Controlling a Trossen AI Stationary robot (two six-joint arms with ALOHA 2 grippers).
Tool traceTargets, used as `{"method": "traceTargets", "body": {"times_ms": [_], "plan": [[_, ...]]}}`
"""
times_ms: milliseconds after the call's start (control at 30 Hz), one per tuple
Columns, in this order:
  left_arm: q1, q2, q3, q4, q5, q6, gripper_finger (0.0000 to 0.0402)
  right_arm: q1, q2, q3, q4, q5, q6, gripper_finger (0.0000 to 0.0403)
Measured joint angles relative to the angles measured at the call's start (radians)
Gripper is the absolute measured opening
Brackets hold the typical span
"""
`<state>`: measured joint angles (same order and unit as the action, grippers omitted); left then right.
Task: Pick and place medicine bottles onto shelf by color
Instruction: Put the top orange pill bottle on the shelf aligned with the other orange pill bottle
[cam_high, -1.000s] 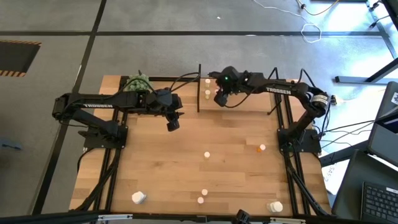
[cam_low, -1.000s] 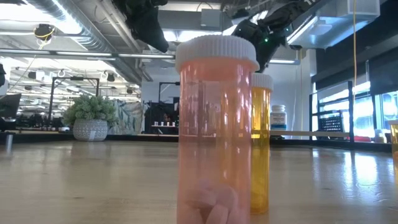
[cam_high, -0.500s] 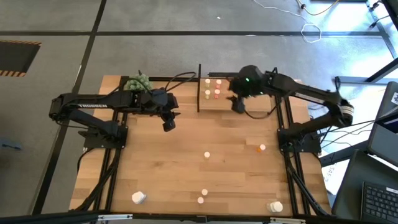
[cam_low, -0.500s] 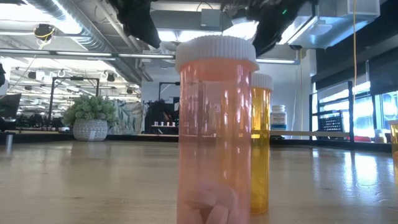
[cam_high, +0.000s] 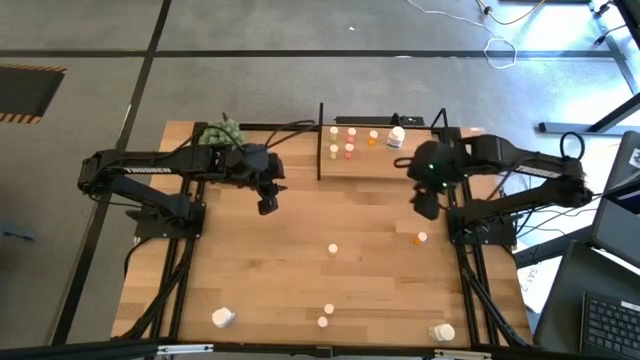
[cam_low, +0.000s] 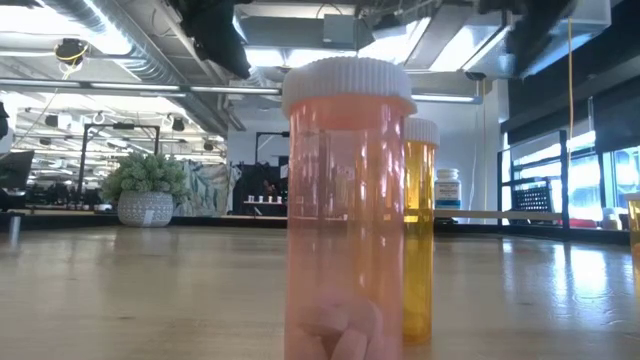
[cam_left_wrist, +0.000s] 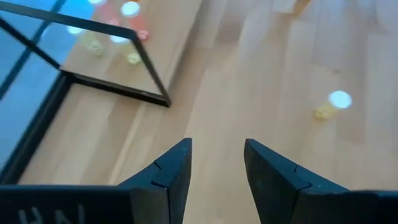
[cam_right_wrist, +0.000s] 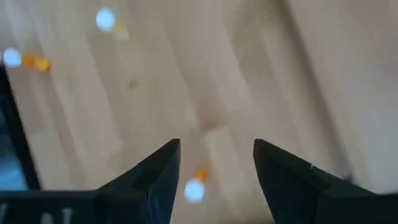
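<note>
Table (cam_high: 300, 270): loose medicine bottles (cam_high: 332, 248) scattered mid-board and along near edge. Shelf (cam_high: 420, 165) at far edge: several bottles grouped, presumably by colour. Right gripper (cam_high: 426, 208) spread, empty, above orange bottle (cam_high: 417, 240), likely next pick. Left gripper (cam_high: 267, 204) spread, empty, waiting beside shelf.

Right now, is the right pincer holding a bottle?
No. In the right wrist view the right pincer stands open with only bare tabletop and a small orange bottle below between its fingers.

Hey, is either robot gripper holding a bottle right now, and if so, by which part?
Nothing is held. The left gripper and the right gripper are both open, with only bare table and, below the right one, a small orange bottle showing between their fingers.
</note>
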<state>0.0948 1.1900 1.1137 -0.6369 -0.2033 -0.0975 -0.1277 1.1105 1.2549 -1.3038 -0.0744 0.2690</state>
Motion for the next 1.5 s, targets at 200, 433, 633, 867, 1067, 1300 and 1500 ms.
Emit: {"method": "traceTargets", "body": {"times_ms": [200, 433, 633, 867, 1067, 1300, 1500], "plan": [[0.000, 0.000, 0.000, 0.000, 0.039, 0.002, 0.0141, 0.070, -0.036, -0.023, -0.130, -0.029, 0.083, 0.0204], [-0.005, 0.000, 0.000, 0.001, 0.040, 0.003, 0.0141, 0.147, -0.151, -0.150, -0.067, -0.071, 0.152, 0.0204], [-0.025, 0.001, 0.000, 0.005, 0.041, 0.003, 0.0141, 0.177, -0.229, -0.247, -0.037, -0.123, 0.249, 0.0204], [-0.049, 0.001, 0.002, 0.077, 0.059, 0.005, 0.0141, 0.232, -0.237, -0.378, 0.069, -0.113, 0.271, 0.0204], [-0.050, 0.001, 0.002, 0.121, 0.226, 0.022, 0.0141, 0.305, -0.236, -0.517, 0.217, -0.048, 0.253, 0.0204], [-0.050, 0.001, 0.002, 0.123, 0.247, 0.002, 0.0141, 0.352, -0.236, -0.605, 0.254, 0.003, 0.302, 0.0204], [-0.050, 0.001, 0.002, 0.127, 0.247, -0.002, 0.0141, 0.354, -0.236, -0.652, 0.302, 0.003, 0.303, 0.0204]]}}
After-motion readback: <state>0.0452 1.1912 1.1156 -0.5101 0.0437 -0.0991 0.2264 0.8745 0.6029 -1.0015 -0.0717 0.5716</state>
